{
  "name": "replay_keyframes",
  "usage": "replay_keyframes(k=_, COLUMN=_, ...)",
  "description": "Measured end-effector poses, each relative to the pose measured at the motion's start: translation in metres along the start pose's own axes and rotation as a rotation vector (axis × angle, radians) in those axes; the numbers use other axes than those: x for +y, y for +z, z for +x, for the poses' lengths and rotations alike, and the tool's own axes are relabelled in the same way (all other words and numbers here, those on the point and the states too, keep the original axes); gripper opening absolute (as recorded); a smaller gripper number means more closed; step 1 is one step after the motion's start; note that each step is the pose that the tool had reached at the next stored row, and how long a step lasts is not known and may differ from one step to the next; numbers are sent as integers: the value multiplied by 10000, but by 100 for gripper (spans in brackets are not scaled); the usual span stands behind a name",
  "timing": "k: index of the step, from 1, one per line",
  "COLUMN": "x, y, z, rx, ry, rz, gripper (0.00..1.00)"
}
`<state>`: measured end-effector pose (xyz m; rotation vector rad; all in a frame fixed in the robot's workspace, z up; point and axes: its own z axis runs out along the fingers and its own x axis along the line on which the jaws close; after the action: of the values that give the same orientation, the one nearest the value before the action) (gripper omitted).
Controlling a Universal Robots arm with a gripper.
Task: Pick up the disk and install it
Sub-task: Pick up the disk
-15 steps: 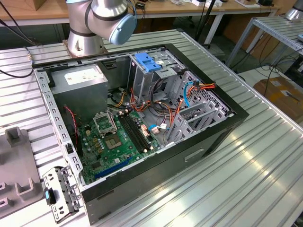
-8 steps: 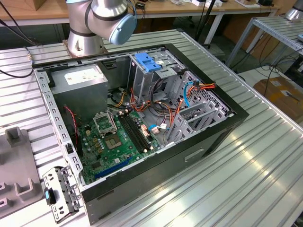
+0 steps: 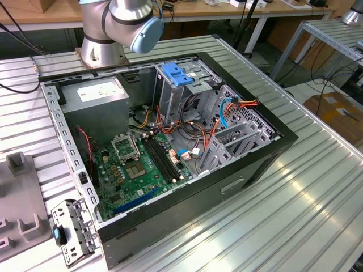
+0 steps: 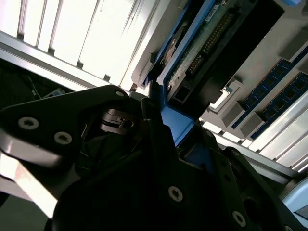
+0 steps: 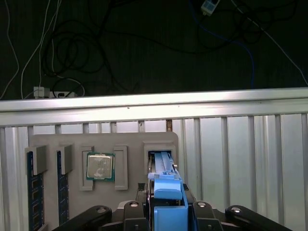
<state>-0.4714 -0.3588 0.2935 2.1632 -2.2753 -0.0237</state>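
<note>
One ribbed metal worktop (image 5: 240,144), cables (image 5: 96,48) on the dark floor beyond. End effector (image 5: 167,204) looks clamped on the disk (image 5: 163,166), which stands edgewise in a grey tray (image 5: 130,139).

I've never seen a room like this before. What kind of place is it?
Probably a robot lab or workshop. A robot arm stands on a ribbed metal table, next to an opened computer case with its green circuit board showing. Workbenches with hanging cables stand behind.
</note>
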Motion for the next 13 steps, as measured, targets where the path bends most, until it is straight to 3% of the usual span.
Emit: replay_keyframes(k=13, x=0, y=1, z=0, rx=1, ry=-128, rz=-1, gripper=37)
